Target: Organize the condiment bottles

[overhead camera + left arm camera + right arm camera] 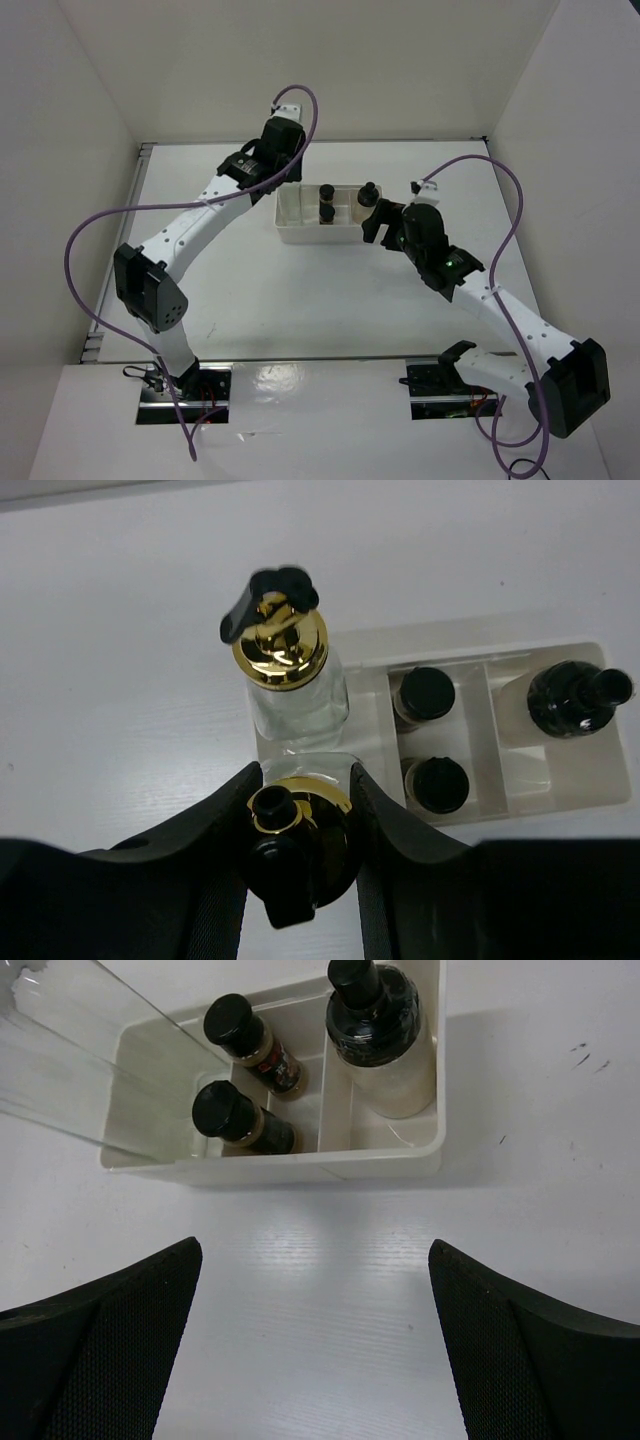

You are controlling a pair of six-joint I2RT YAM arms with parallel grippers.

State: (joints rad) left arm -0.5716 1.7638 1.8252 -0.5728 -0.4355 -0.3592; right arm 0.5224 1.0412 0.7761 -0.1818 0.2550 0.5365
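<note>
Condiment bottle [322, 798] with a gold pourer is hanging by its top in the clenched left gripper [300, 820] over the tray's [590, 780] end compartment, beside its twin [285, 650] so like sits with like, while the right gripper [315, 1340] is hovering released over the tabletop [320, 1250].

Your tray [300, 1168] is white, and so is the faintly ribbed table [560, 1140] under it. In the right wrist view, at eleven o'clock, the two small spice jars [262, 1050] have black caps and dark brown bodies, one label touched with red. At one o'clock the whitish jar [400, 1075] is cream with a glossy black cap. From the left wrist, the far glass bottle [298, 705] at twelve o'clock and the nearer glass bottle [322, 798] at six o'clock are clear, with gold tops and black spouts. The right gripper [315, 1250] is black with fine-meshed pads. The arms [190, 225] are white with black joints, and the cables [75, 250] are purple.
</note>
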